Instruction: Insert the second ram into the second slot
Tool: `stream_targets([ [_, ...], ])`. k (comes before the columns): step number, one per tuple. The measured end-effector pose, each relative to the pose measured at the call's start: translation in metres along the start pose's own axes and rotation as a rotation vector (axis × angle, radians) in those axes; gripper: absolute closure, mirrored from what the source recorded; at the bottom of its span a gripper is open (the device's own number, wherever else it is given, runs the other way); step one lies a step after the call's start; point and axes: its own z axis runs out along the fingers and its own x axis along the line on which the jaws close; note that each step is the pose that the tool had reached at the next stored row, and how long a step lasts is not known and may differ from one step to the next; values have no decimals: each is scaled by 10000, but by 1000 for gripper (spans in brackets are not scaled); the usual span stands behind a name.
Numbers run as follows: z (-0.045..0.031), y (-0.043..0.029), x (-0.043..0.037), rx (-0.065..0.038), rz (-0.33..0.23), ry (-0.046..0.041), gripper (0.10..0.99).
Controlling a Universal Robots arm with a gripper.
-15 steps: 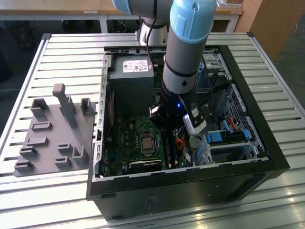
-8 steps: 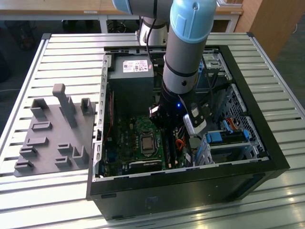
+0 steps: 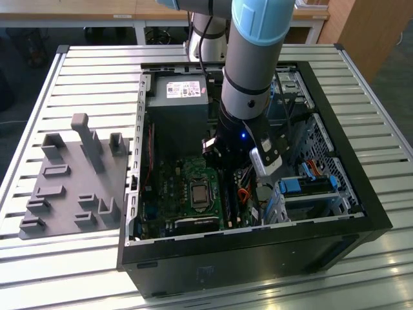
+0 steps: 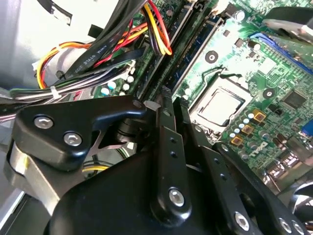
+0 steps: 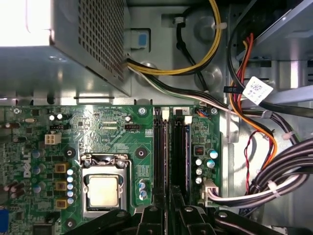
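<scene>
In the exterior view my gripper (image 3: pixel 231 173) reaches down into the open computer case (image 3: pixel 361 213), over the memory slots at the right side of the green motherboard (image 3: pixel 184 187). The first wrist view shows the black fingers (image 5: pixel 155 215) close together around a thin stick seen edge-on, the second ram (image 5: pixel 165 147), which runs along one long black slot. A second black slot (image 5: pixel 181 147) lies right beside it. In the second wrist view the gripper (image 4: pixel 173 105) lines up with the same dark stick (image 4: pixel 168 51). How deep the stick sits is hidden.
The CPU socket (image 5: pixel 102 188) lies beside the slots. Cable bundles (image 5: pixel 274 171) run along the other side, and the power supply (image 3: pixel 177 103) fills the case's far end. A grey holder tray (image 3: pixel 71 177) lies on the slatted table at the exterior view's left.
</scene>
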Motion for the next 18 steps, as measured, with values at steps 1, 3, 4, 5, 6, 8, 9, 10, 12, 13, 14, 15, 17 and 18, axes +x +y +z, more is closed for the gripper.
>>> stream_targets([
  [1, -8, 0, 0, 1, 0, 0, 878],
  [3, -9, 0, 0, -1, 0, 0, 890],
  [4, -9, 0, 0, -2, 0, -1, 890],
  [5, -9, 0, 0, -2, 0, 0, 957],
  [6, -10, 0, 0, 0, -1, 0, 980],
  [8, -11, 0, 0, 0, 0, 0, 980],
  [9, -11, 0, 0, 1, -1, 0, 980],
  [10, -9, 0, 0, 3, 0, 1, 980],
  [12, -1, 0, 0, 3, -1, 1, 980],
  [13, 5, 0, 0, 0, 0, 0, 980],
  [14, 15, 1, -1, -1, 0, 0, 980],
  [15, 24, 0, -1, 0, -1, 0, 980],
  [17, 48, 0, -2, 1, -1, 0, 980],
  [18, 57, 1, -2, 0, -1, 0, 980],
])
